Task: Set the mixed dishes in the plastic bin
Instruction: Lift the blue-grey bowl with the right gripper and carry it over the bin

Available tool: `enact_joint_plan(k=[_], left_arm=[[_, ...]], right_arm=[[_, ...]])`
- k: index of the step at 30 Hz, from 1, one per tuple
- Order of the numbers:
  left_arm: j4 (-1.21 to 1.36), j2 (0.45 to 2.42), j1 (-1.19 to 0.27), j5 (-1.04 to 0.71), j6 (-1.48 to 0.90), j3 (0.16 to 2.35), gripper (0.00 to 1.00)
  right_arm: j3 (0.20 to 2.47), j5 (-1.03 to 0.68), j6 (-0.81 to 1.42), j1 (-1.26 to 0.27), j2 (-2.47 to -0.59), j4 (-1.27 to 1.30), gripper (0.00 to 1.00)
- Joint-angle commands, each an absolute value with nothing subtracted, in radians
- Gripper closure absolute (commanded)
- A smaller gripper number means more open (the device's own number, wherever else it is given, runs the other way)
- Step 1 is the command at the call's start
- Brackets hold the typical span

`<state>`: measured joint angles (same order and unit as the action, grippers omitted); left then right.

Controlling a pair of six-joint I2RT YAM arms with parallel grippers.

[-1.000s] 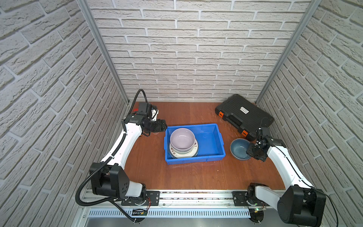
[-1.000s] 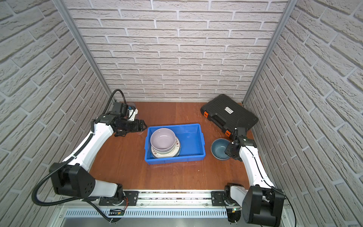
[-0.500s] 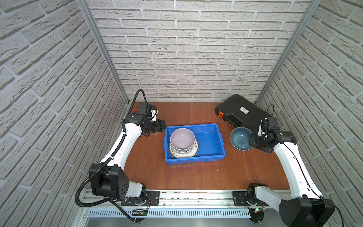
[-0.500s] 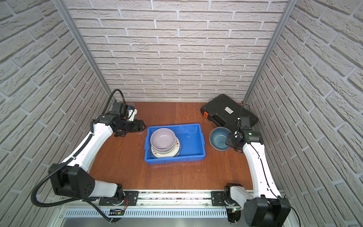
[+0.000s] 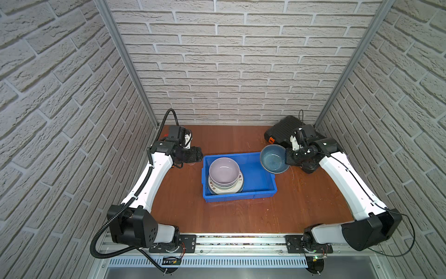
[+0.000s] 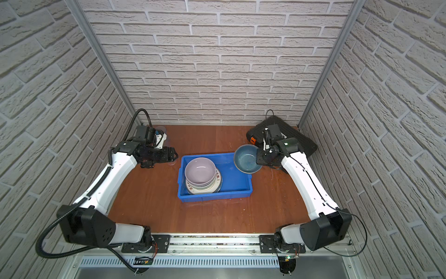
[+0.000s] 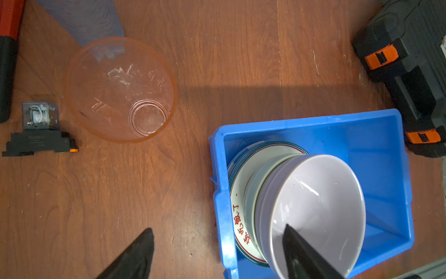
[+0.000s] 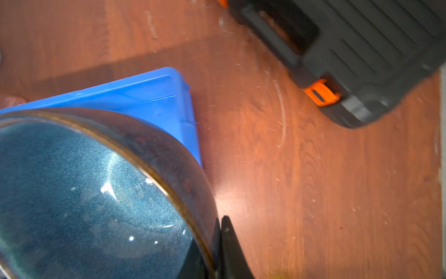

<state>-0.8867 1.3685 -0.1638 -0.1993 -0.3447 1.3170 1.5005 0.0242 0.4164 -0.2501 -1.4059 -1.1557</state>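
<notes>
Clamping the rim of the blue-grey bowl (image 5: 274, 159), the right hand (image 5: 288, 158) holds it above the 2 o'clock corner of the plastic bin (image 5: 239, 196) in both top views. The bin sits near the middle of the surface (image 5: 217, 217), and the black tool case (image 5: 280, 130) lies at its 1 o'clock.

Only the right wrist view shows the grip up close: one finger lies outside the bowl's wall and one inside, pinched together on the brown-edged rim.

The left hand (image 5: 198, 157) hovers at the bin's 10 o'clock. Its fingers stand wide apart with nothing between them, which the left wrist view makes plain.

That view also shows what the top views barely give:
- a clear tumbler (image 7: 120, 89) upright on the surface
- a small relay (image 7: 39, 128) on a black base beside it
- part of the red pipe wrench (image 7: 8, 48) at the frame edge

Inside the bin, the 9 o'clock half holds a stack. The lilac bowl (image 5: 224, 170) is on top, nested in the pale green bowl (image 7: 251, 193). Both rest on the white lettered plate (image 7: 239, 217), with another plate edge (image 7: 237, 152) under it. The 3 o'clock half is bare blue floor.
</notes>
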Motion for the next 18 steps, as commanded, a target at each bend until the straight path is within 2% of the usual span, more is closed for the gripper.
enact_joint_plan(k=[1, 18], left_arm=[[-0.925, 1.326, -0.161, -0.167, -0.339, 1.317, 0.17], [-0.964, 1.261, -0.16, -0.114, -0.333, 1.275, 0.16]], right_arm=[[1.585, 0.002, 0.448, -0.312, -1.438, -1.082, 0.94], [1.98, 0.034, 0.443, -0.616, -1.854, -1.083, 0.94]])
